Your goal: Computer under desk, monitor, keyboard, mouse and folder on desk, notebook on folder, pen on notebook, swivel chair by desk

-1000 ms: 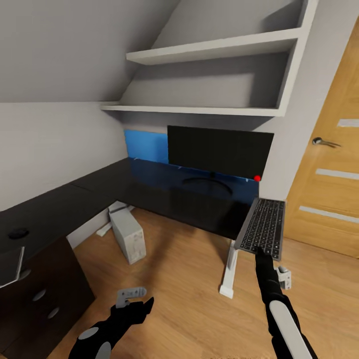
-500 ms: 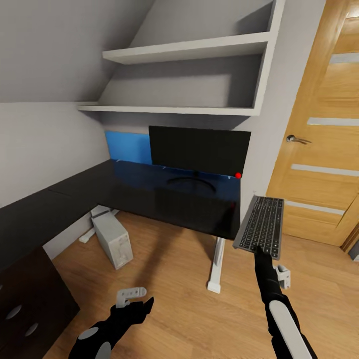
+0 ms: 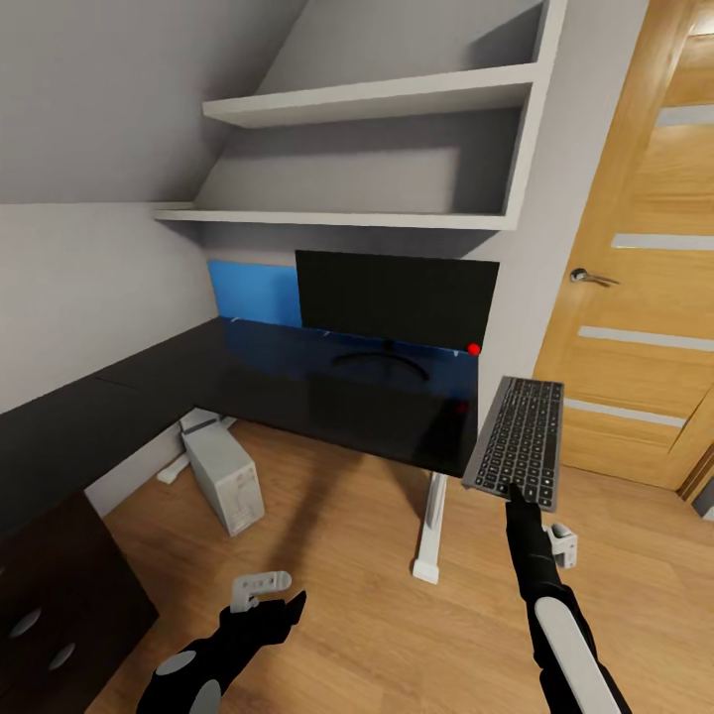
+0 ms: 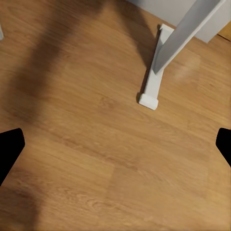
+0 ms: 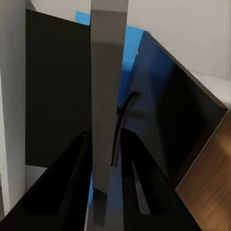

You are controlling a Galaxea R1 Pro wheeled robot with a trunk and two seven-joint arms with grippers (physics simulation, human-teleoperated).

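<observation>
A: Where's the keyboard point(image 3: 519, 440) right now?

B: In the air at about 4 o'clock from the monitor point(image 3: 397, 297), just off the right end of the desk point(image 3: 327, 392) and over the wooden floor point(image 3: 377, 585). The right gripper point(image 3: 518, 493) has its fingers clamped on the near edge; from the right wrist camera the slab point(image 5: 107, 86) runs straight out between the two fingers point(image 5: 72, 183).

A: How do you reckon it handles?

B: Stiff and light, I'd judge: it sticks out from one edge and shows no sag. But it's thin and smooth-cased, and held at one end only, so it could pivot or slip in the grip if swung fast. A hold nearer the middle of a long edge would be steadier.

A: And the other arm?

B: The left gripper point(image 3: 268, 587) hangs low at 7 o'clock, fingers point(image 4: 9, 147) spread wide over bare floor, near the white desk leg point(image 4: 159, 72).

A: Anything else placed?

B: The computer point(image 3: 226, 478) stands on the floor under the desk, at roughly 8 o'clock from the monitor. A blue panel point(image 3: 253, 293) shows behind the screen.
</observation>
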